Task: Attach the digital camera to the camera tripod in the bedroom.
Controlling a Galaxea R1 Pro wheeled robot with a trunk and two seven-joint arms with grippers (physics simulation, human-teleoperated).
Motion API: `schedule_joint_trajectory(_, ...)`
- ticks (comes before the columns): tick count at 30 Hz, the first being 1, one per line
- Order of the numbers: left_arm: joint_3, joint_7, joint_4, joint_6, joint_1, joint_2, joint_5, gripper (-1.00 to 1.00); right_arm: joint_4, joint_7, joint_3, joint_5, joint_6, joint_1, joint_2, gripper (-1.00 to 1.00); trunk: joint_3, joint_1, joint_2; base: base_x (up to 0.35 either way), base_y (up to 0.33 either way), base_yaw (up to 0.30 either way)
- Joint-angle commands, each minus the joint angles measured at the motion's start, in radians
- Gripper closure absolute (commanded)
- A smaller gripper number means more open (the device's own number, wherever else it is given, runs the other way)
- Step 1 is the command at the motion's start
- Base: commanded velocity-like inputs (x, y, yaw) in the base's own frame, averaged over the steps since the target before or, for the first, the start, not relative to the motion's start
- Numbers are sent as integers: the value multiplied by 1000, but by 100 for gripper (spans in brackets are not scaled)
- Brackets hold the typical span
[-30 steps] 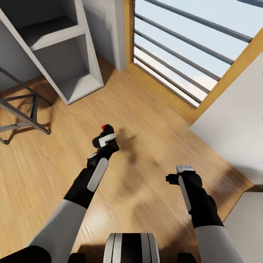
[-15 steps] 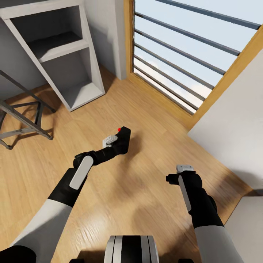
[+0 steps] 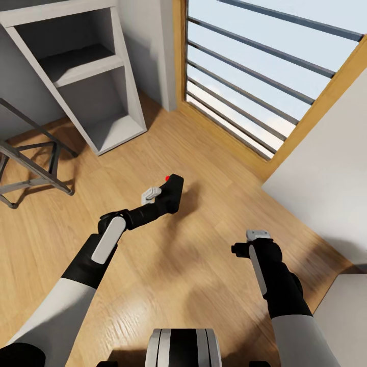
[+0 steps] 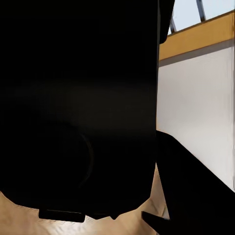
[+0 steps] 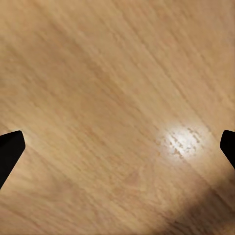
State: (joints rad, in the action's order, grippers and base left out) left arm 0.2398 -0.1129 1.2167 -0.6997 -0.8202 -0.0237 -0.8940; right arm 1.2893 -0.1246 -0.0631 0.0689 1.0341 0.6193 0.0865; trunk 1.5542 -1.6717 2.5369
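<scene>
**Camera in the left claw, out over the wood floor**

The left gripper [image 3: 164, 198] is clamped on the digital camera [image 3: 172, 192], held out ahead of the robot w/ the arm stretched fwd and a bit to the right. The cam is a chunky black block; its red button [image 3: 167, 178] sits on the far upper edge, away from the wrist. A small light-grey part [image 3: 151, 193] of the claw sticks out just beside the cam on the shelf side. Up close from the left wrist, the cam body [image 4: 78, 103] is a big black mass right against the lens, one dark finger [image 4: 188, 191] showing beside it.

Beyond the held cam, further out from the claw, stands a tall window [image 3: 265, 76] w/ a wood frame and dark horizontal bars, sky behind. Off to the claw's left and further away is a grey open shelf unit [image 3: 84, 71] on the floor; nearer the robot on that same side, dark metal bars of a frame [image 3: 30, 168]; can't tell what it belongs to.

The right gripper [image 3: 257, 235] hangs low over the wood floor [image 3: 193, 285], well apart from the cam, nothing in it. From its wrist, the two dark fingertips [image 5: 10, 152] stand wide apart w/ bare boards between. To that claw's right is a pale grey slab-like surface [image 3: 321, 173].
</scene>
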Motion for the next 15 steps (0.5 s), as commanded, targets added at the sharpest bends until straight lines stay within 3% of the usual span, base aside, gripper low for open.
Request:
schedule_joint_trajectory(1, 1, -5, 6, -4, 0, -1, 2, 100, 1, 3, -1, 7, 4, 0, 1, -100, 1, 0, 0, 0, 0, 0)
schedule_joint_trajectory(9, 8, -26, 60, -85, 0, 0, 1, 100, 1, 3, -1, 7, 4, 0, 1, -100, 1, 0, 0, 0, 0, 0)
schedule_joint_trajectory(15, 34, -94, 86, -140, 0, 0, 4, 100, 1, 3, -1, 7, 4, 0, 1, -100, 1, 0, 0, 0, 0, 0)
